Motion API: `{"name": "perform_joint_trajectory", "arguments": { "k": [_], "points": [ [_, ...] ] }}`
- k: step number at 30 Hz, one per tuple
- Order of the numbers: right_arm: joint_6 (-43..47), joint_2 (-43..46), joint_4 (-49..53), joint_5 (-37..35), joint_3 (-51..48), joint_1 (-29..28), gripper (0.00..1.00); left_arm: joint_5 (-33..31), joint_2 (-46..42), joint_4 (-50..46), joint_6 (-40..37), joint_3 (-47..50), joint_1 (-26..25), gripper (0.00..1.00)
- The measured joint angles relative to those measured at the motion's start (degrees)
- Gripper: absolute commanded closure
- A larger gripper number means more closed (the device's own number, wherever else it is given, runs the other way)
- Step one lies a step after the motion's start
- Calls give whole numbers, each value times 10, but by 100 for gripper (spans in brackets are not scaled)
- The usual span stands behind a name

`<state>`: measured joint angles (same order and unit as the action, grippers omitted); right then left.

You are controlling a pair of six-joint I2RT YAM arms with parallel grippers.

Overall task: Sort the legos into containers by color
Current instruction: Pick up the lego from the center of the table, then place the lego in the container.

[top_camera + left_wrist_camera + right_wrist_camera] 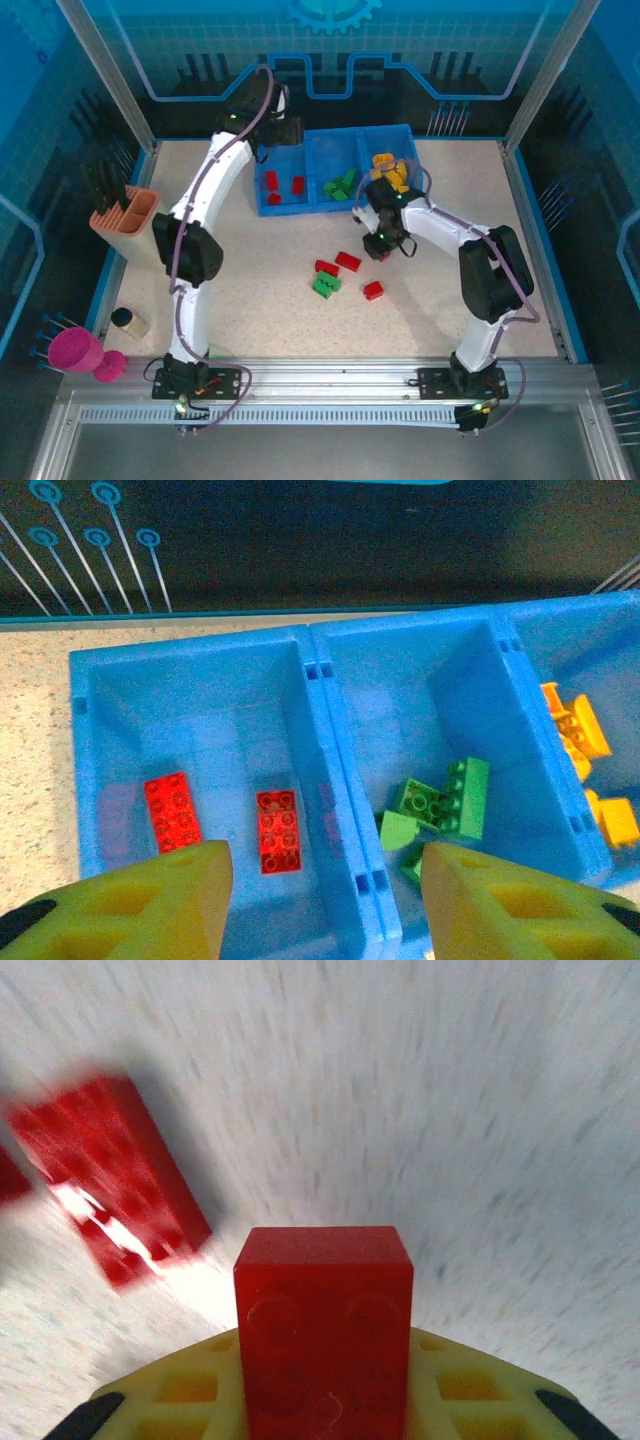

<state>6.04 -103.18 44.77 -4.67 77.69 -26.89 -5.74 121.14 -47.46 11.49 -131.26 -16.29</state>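
Since the right gripper (323, 1380) is clamped on a red brick (323, 1300) that sticks out forward between its fingers, the target red compartment (200, 720) lies ahead and to its left, past the green compartment (440, 700). The left gripper (325, 880) hangs half-open and empty over that target, likely in the way.

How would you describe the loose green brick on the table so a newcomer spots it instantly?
Find the blue tray at the far side of the table, then drop toward the near edge to the cluster of loose bricks on the speckled surface. The green brick sits at that cluster's near-left corner; its neighbours are all red bricks.
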Motion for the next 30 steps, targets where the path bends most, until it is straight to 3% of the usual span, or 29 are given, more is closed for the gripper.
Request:
{"name": "perform_joint_trajectory", "arguments": {
  "k": [5,10,12,14,17,22,30],
  "points": [
    [16,-14,-9,13,169,-29,76,3,-146,28,-31,157,1,48],
    [50,-128,-5,21,393,-46,75,-9,-282,67,-75,305,2,54],
    [66,-181,1,21,464,-50,75,-33,-333,96,-85,369,2,45],
    [78,-235,14,21,529,-54,75,-66,-385,119,-85,434,4,23],
    [89,-311,31,21,614,-61,75,-101,-422,125,-80,468,15,1],
    [97,-386,30,35,683,-75,72,-126,-436,134,-85,476,38,0],
    [109,-413,-33,68,695,-103,68,-131,-472,150,-85,520,47,1]
  ]
}}
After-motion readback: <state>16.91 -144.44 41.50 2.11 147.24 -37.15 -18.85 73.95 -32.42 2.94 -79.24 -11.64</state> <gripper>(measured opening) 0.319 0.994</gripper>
